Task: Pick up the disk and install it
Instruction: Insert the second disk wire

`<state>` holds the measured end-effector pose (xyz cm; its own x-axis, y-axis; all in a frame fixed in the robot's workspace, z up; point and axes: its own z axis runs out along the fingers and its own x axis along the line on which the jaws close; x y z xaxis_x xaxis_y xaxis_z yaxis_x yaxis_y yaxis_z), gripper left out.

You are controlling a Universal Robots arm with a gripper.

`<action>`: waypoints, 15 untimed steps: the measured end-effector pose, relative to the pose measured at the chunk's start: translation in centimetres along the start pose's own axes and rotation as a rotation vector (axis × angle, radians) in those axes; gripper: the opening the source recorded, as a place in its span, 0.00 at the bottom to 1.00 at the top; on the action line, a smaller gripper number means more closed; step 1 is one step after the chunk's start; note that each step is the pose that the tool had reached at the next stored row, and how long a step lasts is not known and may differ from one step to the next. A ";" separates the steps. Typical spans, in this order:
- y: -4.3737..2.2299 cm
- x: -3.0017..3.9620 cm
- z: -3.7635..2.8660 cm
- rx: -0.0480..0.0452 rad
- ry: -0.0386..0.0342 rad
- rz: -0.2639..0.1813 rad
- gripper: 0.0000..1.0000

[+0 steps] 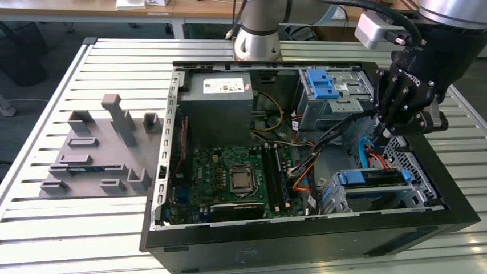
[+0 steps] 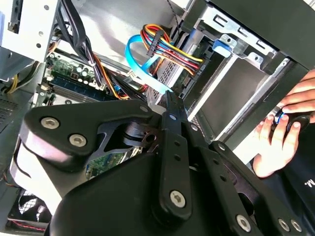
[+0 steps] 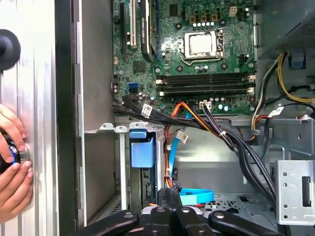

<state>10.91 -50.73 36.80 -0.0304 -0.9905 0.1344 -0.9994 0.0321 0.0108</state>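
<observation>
The disk (image 1: 369, 178) sits in its bay, rigid, dense (fragile too); best taken by the blue rails. Gripper (image 1: 386, 132) fingers pinch the blue data cable.

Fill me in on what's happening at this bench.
A robot arm is working inside an open computer case lying on a slatted table. Its gripper hangs over the drive cage at the exterior view's right, closed on the blue data cable. The disk, with its blue plastic front, appears to sit in that cage already. In both wrist views a person's hand rests on a small dark object just outside the case.
</observation>
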 end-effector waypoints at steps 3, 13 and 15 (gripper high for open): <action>0.00 0.01 -0.12 0.0000 0.0003 0.000 0.11; 0.01 0.06 -0.46 -0.0007 0.0003 0.000 0.24; 0.01 0.07 -0.54 -0.0006 0.0002 0.000 0.24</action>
<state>10.91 -50.73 37.34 -0.0300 -0.9905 0.1346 -0.9994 0.0319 0.0115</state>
